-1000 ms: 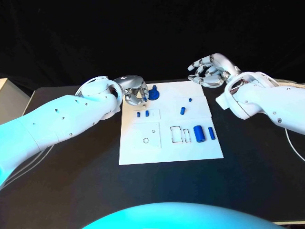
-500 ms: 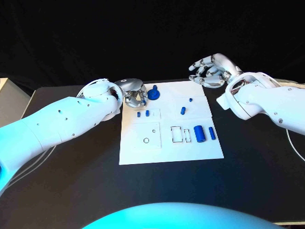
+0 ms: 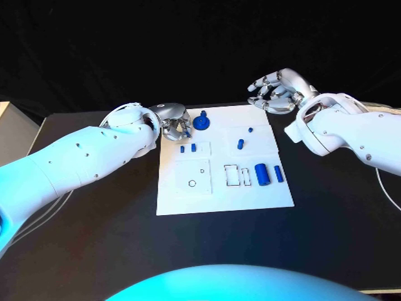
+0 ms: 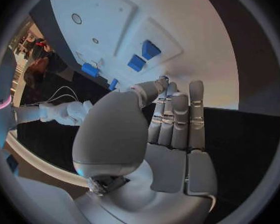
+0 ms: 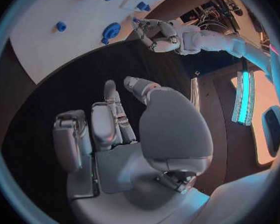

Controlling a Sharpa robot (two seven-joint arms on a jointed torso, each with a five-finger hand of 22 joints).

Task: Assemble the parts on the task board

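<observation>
Head view: the left hand (image 3: 173, 123) held a small blue piece at the task board's (image 3: 220, 195) far left corner, just beside the round blue part (image 3: 203, 121). Left wrist view: a small blue piece was pinched at its fingertips (image 4: 177, 119). Right wrist view: the right hand (image 5: 124, 129) idled empty, fingers apart, off the board's far edge, leaving room.

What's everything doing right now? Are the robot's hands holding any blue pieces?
left hand, holding a small blue piece, by the board's far left edge.
right hand, holding nothing, past the board's far right corner.
round blue part, on the board, untouched.
two blue cylinders, lying side by side.
task board, flat on the table.
</observation>
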